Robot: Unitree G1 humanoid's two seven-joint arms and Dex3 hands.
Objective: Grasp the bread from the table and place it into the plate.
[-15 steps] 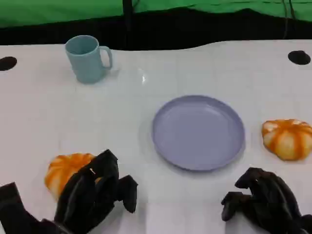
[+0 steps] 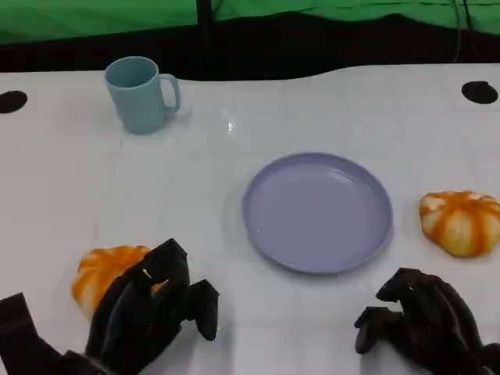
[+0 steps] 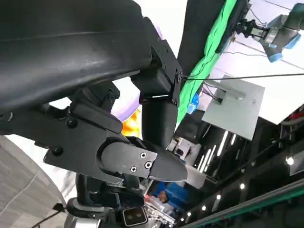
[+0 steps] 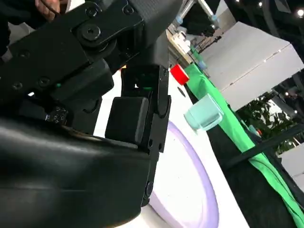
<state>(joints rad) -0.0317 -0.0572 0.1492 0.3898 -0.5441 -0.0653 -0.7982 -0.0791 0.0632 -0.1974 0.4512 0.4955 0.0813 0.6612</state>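
A: Bread (image 2: 105, 273) down at the near left of the surface (image 2: 70, 187), half tucked behind the left hand (image 2: 152, 312). Looks light, soft, rounded and glazed, so likely to squash or roll under a hard squeeze.

B: Best taken across the middle then, fingers on both flanks, gentle pressure. Left hand right beside it, fingers curled downward, nothing visibly clamped yet.

A: Hard to call contact, though: near side of the bread hidden by those fingers. Cannot tell touching from just short.

B: Second bread (image 2: 462, 223) out right of the plate (image 2: 317, 212), cut slightly by the frame edge. Right hand (image 2: 418, 324) low at the near right, fingers curled in, holding nothing.

A: Plate bare, mid-surface. Cup (image 2: 141, 94) far left, well apart.

B: Wrist views mostly black shell; plate and cup from the right, an orange sliver (image 3: 132, 124) from the left.
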